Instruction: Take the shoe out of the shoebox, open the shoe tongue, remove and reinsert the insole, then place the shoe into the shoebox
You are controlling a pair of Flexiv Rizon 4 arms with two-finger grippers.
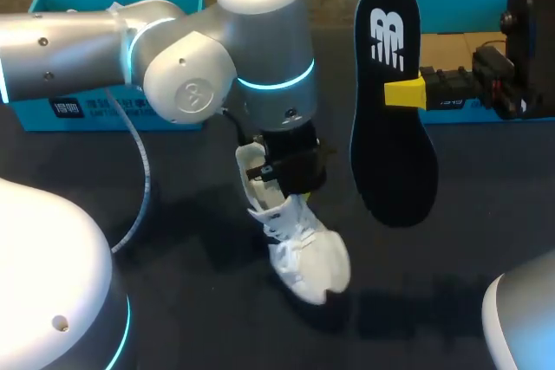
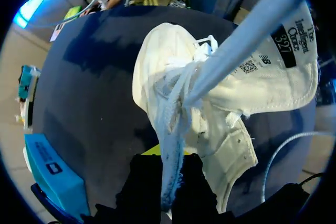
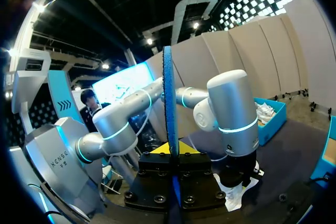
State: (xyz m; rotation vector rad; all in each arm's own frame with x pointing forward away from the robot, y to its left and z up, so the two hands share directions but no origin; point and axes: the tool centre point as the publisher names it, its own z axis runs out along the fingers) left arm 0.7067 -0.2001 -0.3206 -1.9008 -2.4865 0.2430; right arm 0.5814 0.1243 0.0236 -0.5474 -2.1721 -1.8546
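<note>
My right claw [image 3: 170,153] is clamped on the black foam insole [image 1: 390,153], held above the dark surface [image 1: 173,240]; my left claw [image 2: 168,169] grips the white lace-up sneaker [image 1: 303,253] by its collar

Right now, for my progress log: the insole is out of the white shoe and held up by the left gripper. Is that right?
No, the right gripper holds the insole up, out of the white shoe; the head view shows it.

Left gripper [image 1: 290,172] at centre, pointing down, jaws clamped; right gripper [image 1: 406,93] level, jaws clamped.
</note>
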